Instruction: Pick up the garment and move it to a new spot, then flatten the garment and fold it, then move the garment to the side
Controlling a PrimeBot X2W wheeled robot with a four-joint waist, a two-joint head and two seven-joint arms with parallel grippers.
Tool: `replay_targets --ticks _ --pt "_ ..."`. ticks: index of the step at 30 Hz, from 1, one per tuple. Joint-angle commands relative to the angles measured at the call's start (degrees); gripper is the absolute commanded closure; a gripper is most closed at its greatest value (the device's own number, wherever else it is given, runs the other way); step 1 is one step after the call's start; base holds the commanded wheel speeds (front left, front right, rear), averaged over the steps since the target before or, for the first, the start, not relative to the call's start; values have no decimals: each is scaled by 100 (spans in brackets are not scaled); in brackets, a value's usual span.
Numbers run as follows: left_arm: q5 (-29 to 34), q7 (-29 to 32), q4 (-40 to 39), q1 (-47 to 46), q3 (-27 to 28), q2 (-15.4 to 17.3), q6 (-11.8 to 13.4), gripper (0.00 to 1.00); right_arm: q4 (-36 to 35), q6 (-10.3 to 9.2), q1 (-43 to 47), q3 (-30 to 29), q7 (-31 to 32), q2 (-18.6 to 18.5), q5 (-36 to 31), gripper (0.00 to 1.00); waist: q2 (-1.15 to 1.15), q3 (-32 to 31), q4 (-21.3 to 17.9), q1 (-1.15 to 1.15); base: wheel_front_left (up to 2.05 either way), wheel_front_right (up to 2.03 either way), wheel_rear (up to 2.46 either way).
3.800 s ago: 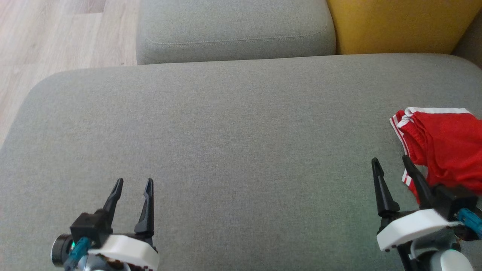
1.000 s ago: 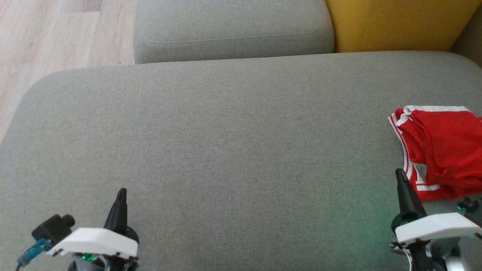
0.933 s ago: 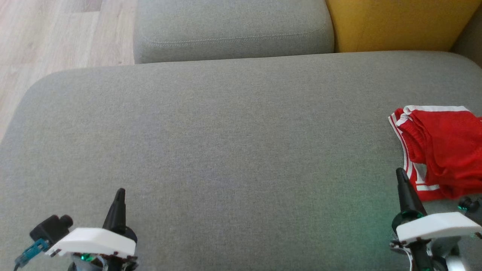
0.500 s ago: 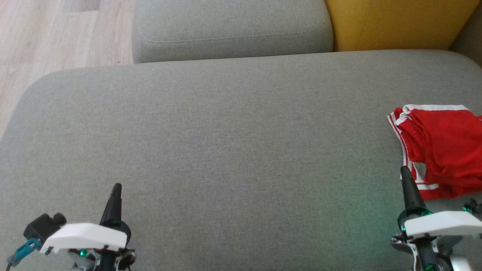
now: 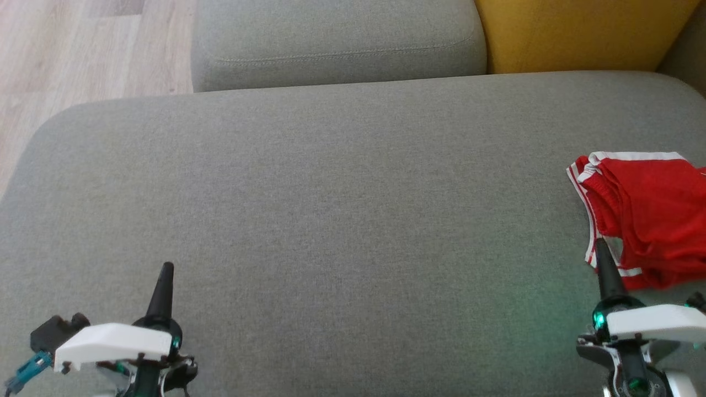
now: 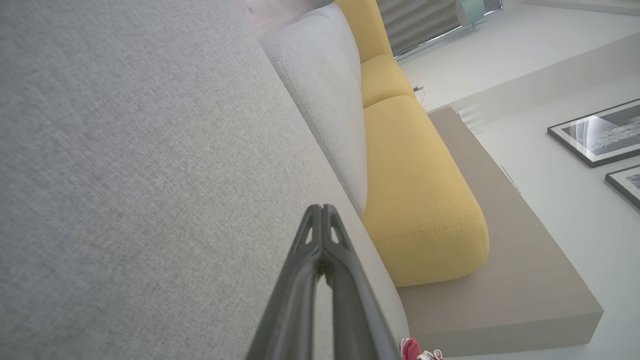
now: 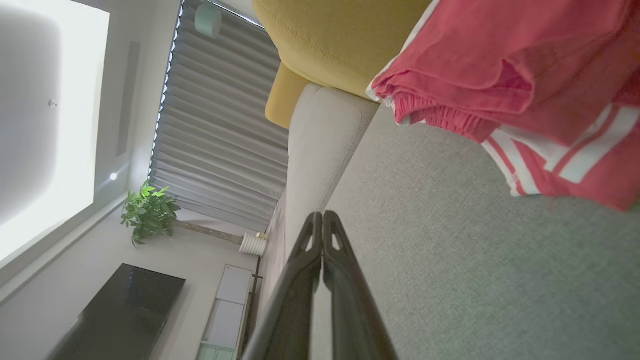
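My left claw (image 5: 165, 269), pressed together and empty, hovers over the near left of the grey sofa seat (image 5: 353, 193), well apart from the garment (image 5: 653, 215). The red garment lies folded at the seat's right side, just ahead and to the right of my right claw (image 5: 600, 246), likewise pressed together, empty, clearly the nearer.

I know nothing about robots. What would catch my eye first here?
The red garment with white stripes, folded at the right edge of the grey sofa seat, stands out most. Beyond it, at the top right of the head view, sits a yellow cushion. Near the bottom corners, the left hand and right hand are both shut and empty, the right one close to the garment.
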Motion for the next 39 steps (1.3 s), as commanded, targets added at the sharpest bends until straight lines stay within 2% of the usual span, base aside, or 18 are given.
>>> replay_targets --ticks 1,39 --pt "-160 53 -138 -348 216 29 -70 100 -162 -4 -347 54 -10 -101 194 100 0 2 -2 0 0 0 0" --pt "-2377 643 38 -669 862 -200 -436 100 288 -5 -694 -122 38 -96 2624 100 0 41 -59 0 0 0 0"
